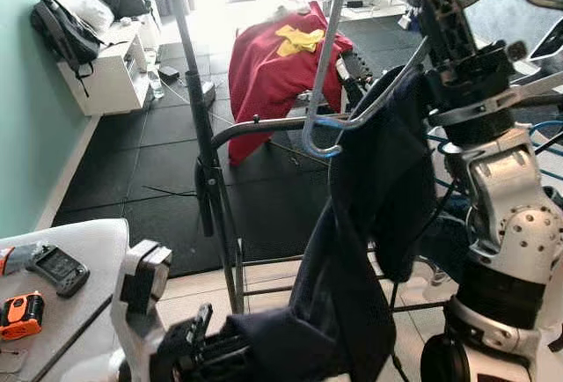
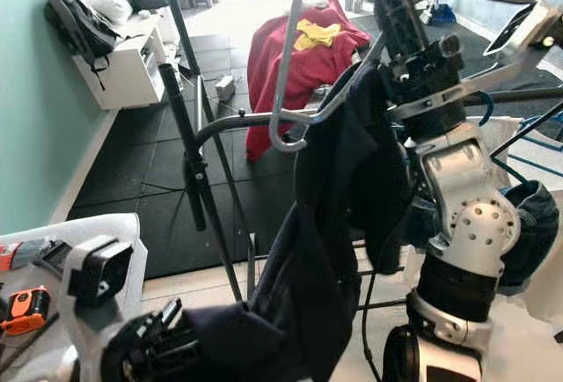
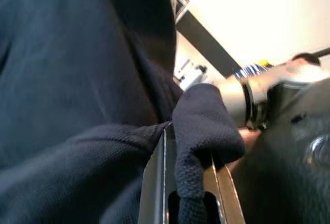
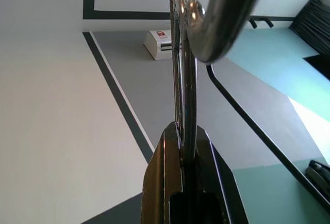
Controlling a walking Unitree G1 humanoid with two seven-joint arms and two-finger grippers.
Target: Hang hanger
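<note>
Holding the silver wire hanger [image 1: 339, 91] clamped in my right tool [image 4: 180, 131], its hook just before the dark horizontal rack rail [image 1: 264, 125]; left tool [image 3: 188, 182] pinches the navy garment [image 1: 352, 268].

We see a teal wall [image 1: 26, 109], dark floor mats [image 1: 158, 162], a white shelf [image 1: 110, 74] holding black bags [image 1: 66, 30], a red cloth [image 1: 273, 69], and bright daylight beyond.
</note>
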